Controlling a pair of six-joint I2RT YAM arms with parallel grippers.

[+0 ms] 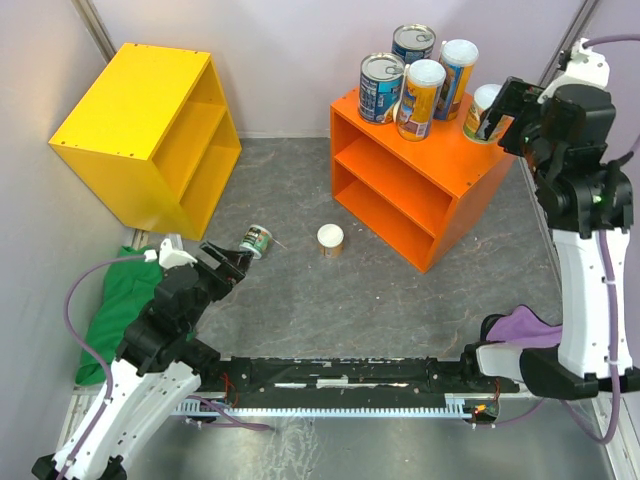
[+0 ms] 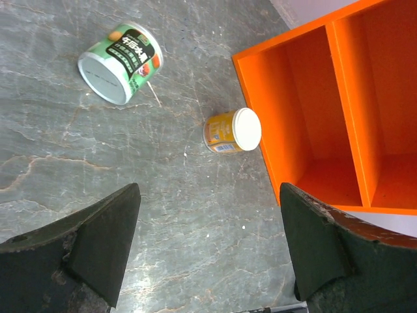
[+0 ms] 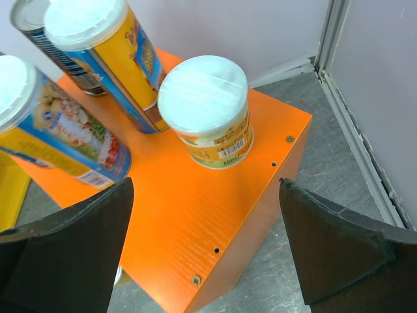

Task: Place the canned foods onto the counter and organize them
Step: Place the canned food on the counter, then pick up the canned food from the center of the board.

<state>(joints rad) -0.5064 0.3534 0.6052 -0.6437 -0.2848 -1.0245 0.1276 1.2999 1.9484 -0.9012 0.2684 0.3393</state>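
The right end effector (image 3: pixel 204 182), wide open and empty, hangs by the short can (image 3: pixel 205 111) at the orange cabinet (image 3: pixel 195 222) top's right edge: a brush could knock it off. The left end effector (image 2: pixel 208 189), equally open and empty, faces the green can (image 2: pixel 124 62) lying sideways on the bench (image 2: pixel 195 228); it may roll
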